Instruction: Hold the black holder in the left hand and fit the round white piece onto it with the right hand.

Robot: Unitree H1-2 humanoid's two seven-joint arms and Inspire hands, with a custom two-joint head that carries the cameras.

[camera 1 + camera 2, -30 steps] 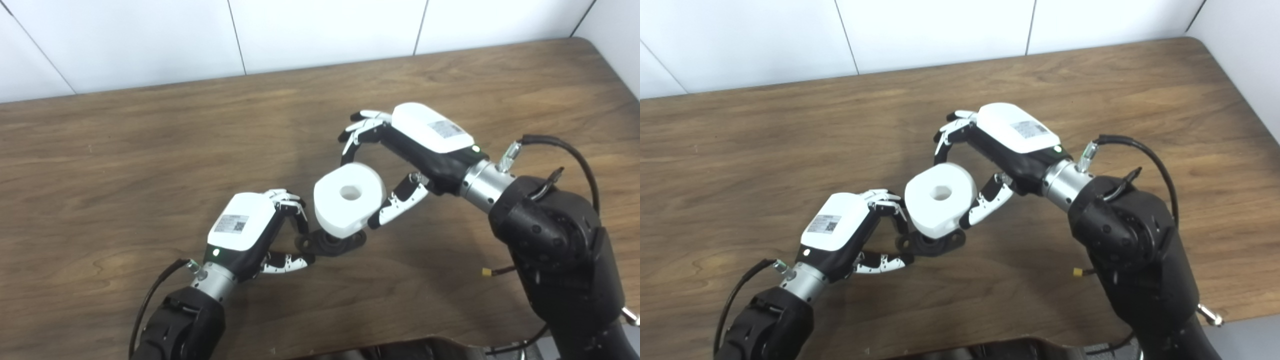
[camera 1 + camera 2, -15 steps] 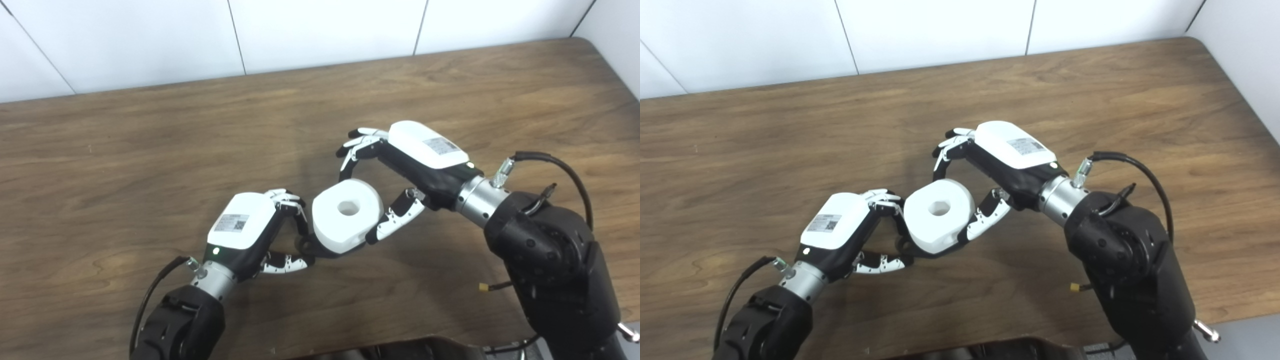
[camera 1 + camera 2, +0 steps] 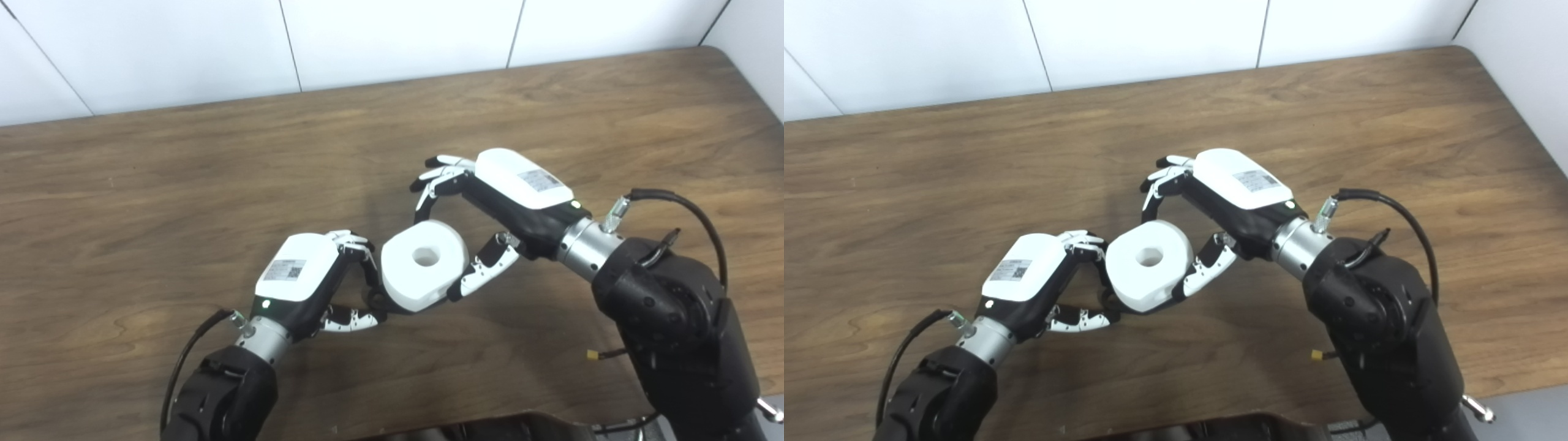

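The round white piece (image 3: pixel 424 263), a thick disc with a centre hole, sits low over the black holder (image 3: pixel 376 301), of which only a dark sliver shows at its lower left edge. My right hand (image 3: pixel 484 208) is shut on the white piece, fingers on its far side and thumb on its near right side. My left hand (image 3: pixel 318 282) is shut on the black holder from the left, its fingers and thumb pinching the holder's left end.
The brown table runs to white wall panels (image 3: pixel 398 37) at the back and a rounded corner at the far right. A black cable (image 3: pixel 680 208) loops over my right forearm. The near table edge lies below both arms.
My right hand has come down and slightly left with the white piece, which now covers nearly all of the black holder. My left hand has stayed in place.
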